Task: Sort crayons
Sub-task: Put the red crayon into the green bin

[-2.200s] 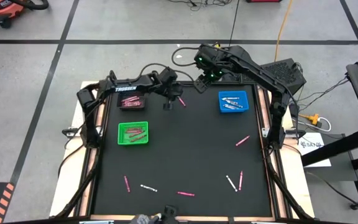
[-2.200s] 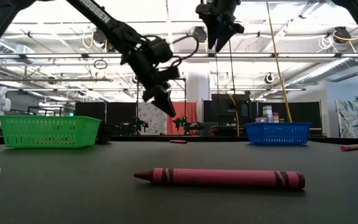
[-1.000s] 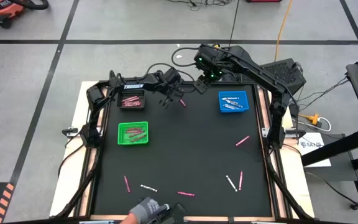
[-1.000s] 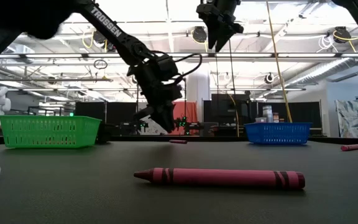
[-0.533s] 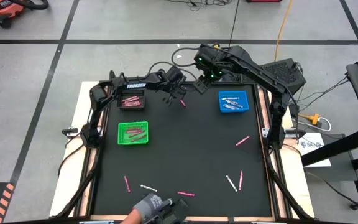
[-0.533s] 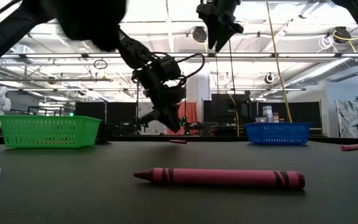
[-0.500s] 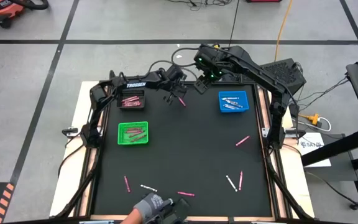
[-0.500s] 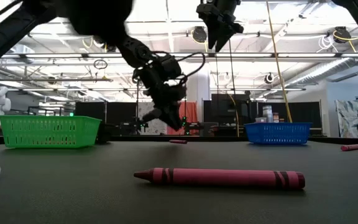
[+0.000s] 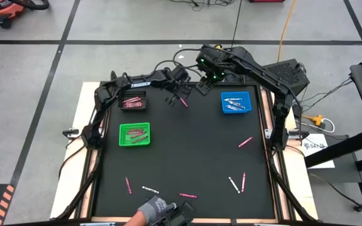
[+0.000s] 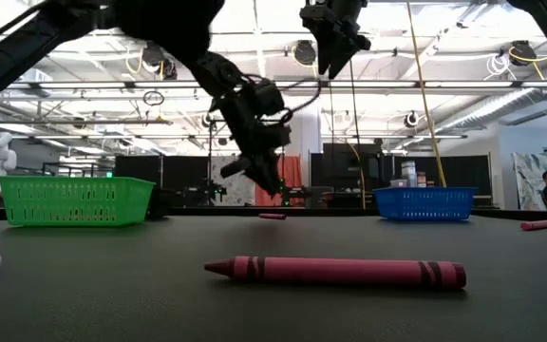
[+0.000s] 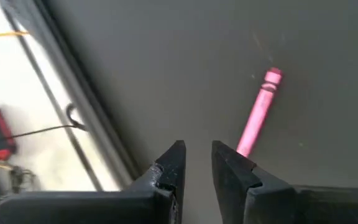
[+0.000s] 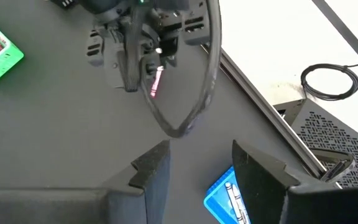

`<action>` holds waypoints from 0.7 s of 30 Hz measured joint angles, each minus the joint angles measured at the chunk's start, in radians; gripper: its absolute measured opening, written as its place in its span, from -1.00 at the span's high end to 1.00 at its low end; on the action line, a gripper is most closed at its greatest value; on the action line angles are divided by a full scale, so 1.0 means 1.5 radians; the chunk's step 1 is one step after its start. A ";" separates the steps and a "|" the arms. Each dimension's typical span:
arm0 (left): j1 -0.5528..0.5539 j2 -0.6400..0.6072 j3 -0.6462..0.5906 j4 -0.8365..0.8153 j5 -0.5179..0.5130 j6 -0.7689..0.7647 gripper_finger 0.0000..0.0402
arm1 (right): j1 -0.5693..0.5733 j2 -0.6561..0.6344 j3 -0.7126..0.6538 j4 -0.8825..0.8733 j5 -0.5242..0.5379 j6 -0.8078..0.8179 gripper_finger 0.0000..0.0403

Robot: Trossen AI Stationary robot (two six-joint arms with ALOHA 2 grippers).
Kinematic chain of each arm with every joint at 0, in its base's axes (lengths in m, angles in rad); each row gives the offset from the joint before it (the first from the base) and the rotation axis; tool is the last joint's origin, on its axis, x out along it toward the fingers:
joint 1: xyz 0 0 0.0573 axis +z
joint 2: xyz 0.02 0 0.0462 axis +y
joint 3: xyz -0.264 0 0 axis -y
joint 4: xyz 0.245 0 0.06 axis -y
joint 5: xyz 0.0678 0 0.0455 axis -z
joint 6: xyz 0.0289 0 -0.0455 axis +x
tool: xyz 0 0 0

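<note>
A pink crayon lies flat on the black mat near the far edge; it also shows in the left wrist view and the low view. My left gripper hovers just above and beside it, fingers a little apart and empty. My right gripper hangs high over the far edge, open and empty. More pink crayons and white ones lie scattered on the mat.
A green tray and a dark tray with reddish crayons stand at the left, and a blue tray with white ones at the far right. A person's gloved hand reaches over the near edge. One pink crayon lies close to the low camera.
My left gripper has moved a little toward the table's right edge, closer to the pink crayon by the far edge. The gloved hand at the near edge has shifted slightly toward the right. The crayons have stayed in place.
</note>
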 joint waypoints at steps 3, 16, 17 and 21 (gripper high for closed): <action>0.000 0.014 -0.002 -0.015 0.002 0.000 0.65 | 0.000 0.000 0.000 0.000 0.000 0.000 0.22; -0.009 0.041 0.006 -0.040 0.002 0.014 0.65 | 0.008 0.000 0.000 -0.001 0.001 0.003 0.22; -0.009 0.042 0.006 -0.043 0.003 0.014 0.65 | 0.008 0.000 0.000 -0.001 0.001 0.003 0.22; -0.009 0.042 0.006 -0.045 0.008 -0.016 0.65 | 0.009 0.000 0.000 -0.001 0.001 0.003 0.22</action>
